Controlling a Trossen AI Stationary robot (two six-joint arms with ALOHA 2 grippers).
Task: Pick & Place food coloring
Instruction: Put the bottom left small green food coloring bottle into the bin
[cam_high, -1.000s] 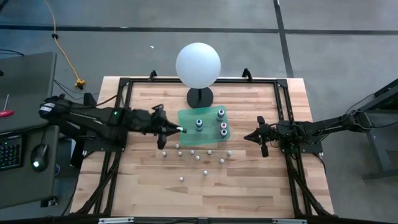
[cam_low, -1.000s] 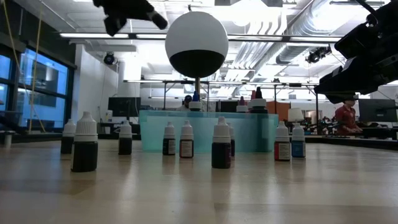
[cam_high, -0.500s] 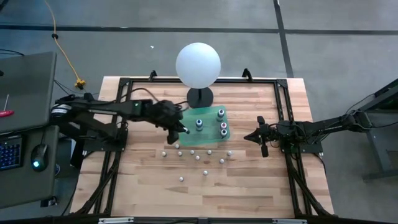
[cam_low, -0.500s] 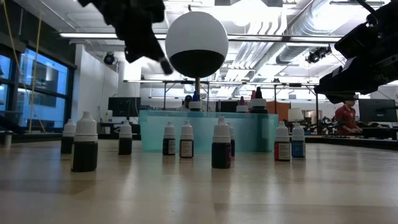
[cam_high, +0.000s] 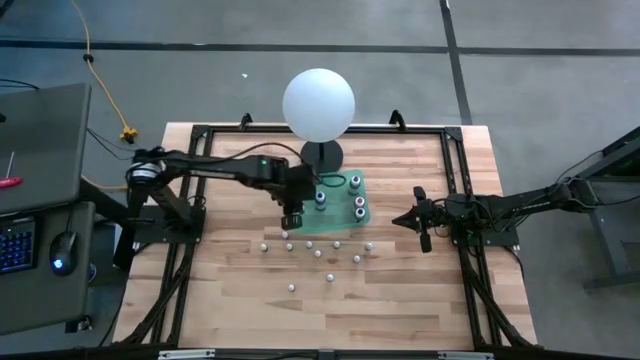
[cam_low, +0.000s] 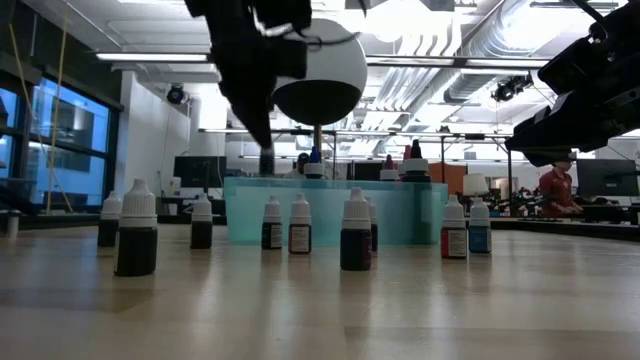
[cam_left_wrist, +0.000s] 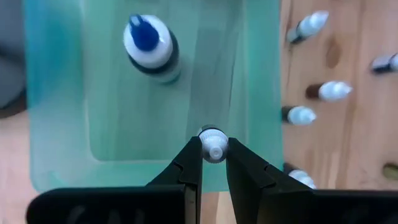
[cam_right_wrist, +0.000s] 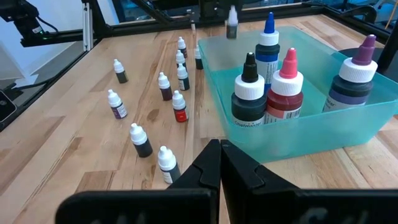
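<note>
The food coloring is a set of tiny bottles. Several stand loose on the wood (cam_high: 318, 250), and larger ones with blue (cam_left_wrist: 147, 43), black, pink and purple tops stand in a teal tray (cam_high: 304, 194). My left gripper (cam_high: 291, 216) points steeply down over the tray's left end, shut on one small white-capped bottle (cam_right_wrist: 232, 17). My right gripper (cam_high: 400, 221) waits shut at the right, above the table, nothing in it. My left gripper pinches the small bottle at its white cap (cam_left_wrist: 213, 138) between its two fingertips, coming from above and pointing steeply down. The bottle hangs upright below the fingers (cam_low: 267, 160), lifted clear over the tray's floor (cam_left_wrist: 112, 124) near its left wall.
A big white sphere (cam_high: 318, 104) on a black stand is just beyond the tray. Black frame rails (cam_high: 200, 140) run along the table's edges. The loose bottles (cam_low: 136, 235) form a scattered row on the near side of the tray. A person shows in the room behind.
My left gripper has swung toward the table's right, from beside the tray to over its left end. It has come down and tipped from nearly level to steeply down, carrying the small bottle with it. The bottle now hangs just above the tray's rim.
</note>
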